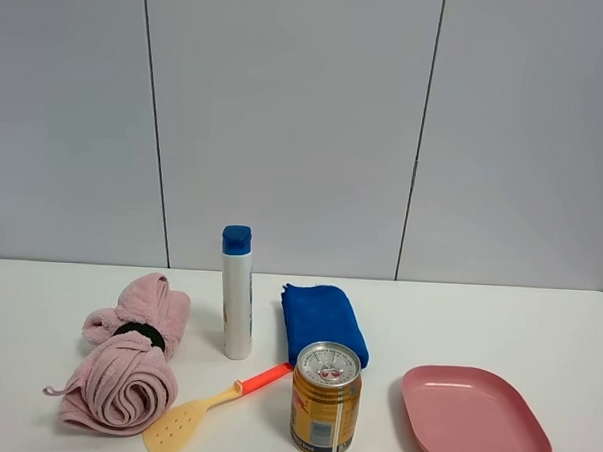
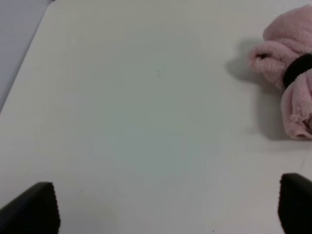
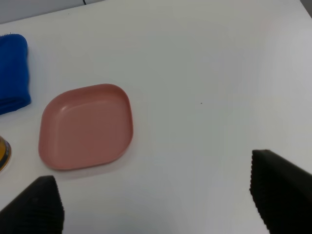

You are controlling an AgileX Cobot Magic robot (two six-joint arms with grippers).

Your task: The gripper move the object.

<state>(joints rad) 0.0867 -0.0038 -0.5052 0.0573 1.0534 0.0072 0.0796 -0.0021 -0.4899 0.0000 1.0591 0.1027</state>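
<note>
On the white table (image 1: 537,326) lie a rolled pink towel (image 1: 128,357) with a black band, a white bottle (image 1: 236,293) with a blue cap, a folded blue cloth (image 1: 323,322), a gold can (image 1: 325,399), a yellow spatula (image 1: 208,407) with an orange handle, and an empty pink plate (image 1: 473,419). Neither arm shows in the exterior high view. My left gripper (image 2: 165,207) is open and empty over bare table, with the pink towel (image 2: 290,83) well ahead and to one side. My right gripper (image 3: 156,200) is open and empty, with the pink plate (image 3: 87,126) ahead of it.
A grey panelled wall stands behind the table. The blue cloth (image 3: 12,73) and the can's edge (image 3: 2,153) show at the side of the right wrist view. The table's edge (image 2: 24,58) runs near my left gripper's far side.
</note>
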